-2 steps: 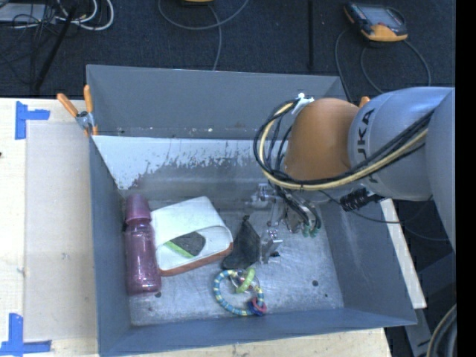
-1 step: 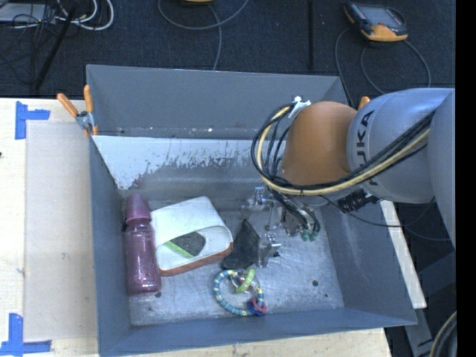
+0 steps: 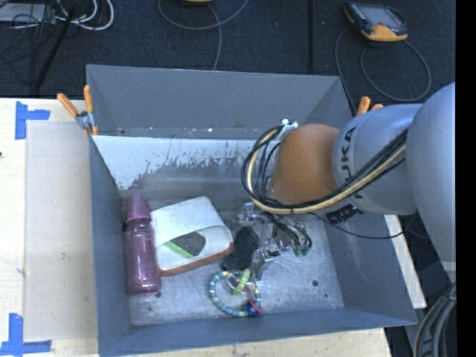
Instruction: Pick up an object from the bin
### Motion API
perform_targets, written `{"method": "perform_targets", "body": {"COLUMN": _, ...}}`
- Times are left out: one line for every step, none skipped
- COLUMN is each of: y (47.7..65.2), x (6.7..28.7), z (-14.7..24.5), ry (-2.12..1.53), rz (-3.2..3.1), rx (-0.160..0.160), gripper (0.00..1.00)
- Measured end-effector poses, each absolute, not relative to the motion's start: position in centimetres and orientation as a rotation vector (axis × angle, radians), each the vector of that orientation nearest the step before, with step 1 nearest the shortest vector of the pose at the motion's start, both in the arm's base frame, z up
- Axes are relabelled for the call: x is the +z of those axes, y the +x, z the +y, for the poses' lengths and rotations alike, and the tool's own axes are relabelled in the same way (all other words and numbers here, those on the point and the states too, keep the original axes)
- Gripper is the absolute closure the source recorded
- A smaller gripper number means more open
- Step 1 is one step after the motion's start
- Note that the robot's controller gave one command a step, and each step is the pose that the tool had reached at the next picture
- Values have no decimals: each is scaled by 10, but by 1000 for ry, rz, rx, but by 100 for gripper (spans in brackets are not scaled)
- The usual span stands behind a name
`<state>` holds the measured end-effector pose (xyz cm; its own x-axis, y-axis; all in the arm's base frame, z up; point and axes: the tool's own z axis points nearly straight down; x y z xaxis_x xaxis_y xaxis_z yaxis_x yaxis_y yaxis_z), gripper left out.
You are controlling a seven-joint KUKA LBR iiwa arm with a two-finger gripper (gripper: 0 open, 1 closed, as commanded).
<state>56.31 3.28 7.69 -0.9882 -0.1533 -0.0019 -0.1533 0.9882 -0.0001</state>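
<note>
Though half hidden by orange cover [image 3: 301, 162], tool [image 3: 262, 257] beside black object [image 3: 239, 250]

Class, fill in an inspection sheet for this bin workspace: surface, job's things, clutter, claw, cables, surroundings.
Surface: grey metal bin, floor scuffed.
Job's things: small black object beside the claw, mid-floor.
Clutter: purple plastic bottle lying at left; white flat pad with green and dark patch beside it; ring of coloured beads near the front wall.
Claw: low over the floor, by the black object; open or shut, cannot tell.
Cables: black and yellow cables looped round the arm's orange cover.
Surroundings: two orange-and-black devices on dark floor behind the bin.
</note>
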Motion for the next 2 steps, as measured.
{"method": "perform_targets", "body": {"y": 564, "x": 72, "z": 23, "ry": -433, "rz": 3103, "rx": 3, "gripper": 100}}
{"method": "perform_targets", "body": {"y": 564, "x": 72, "z": 23, "ry": -433, "rz": 3103, "rx": 3, "gripper": 100}}
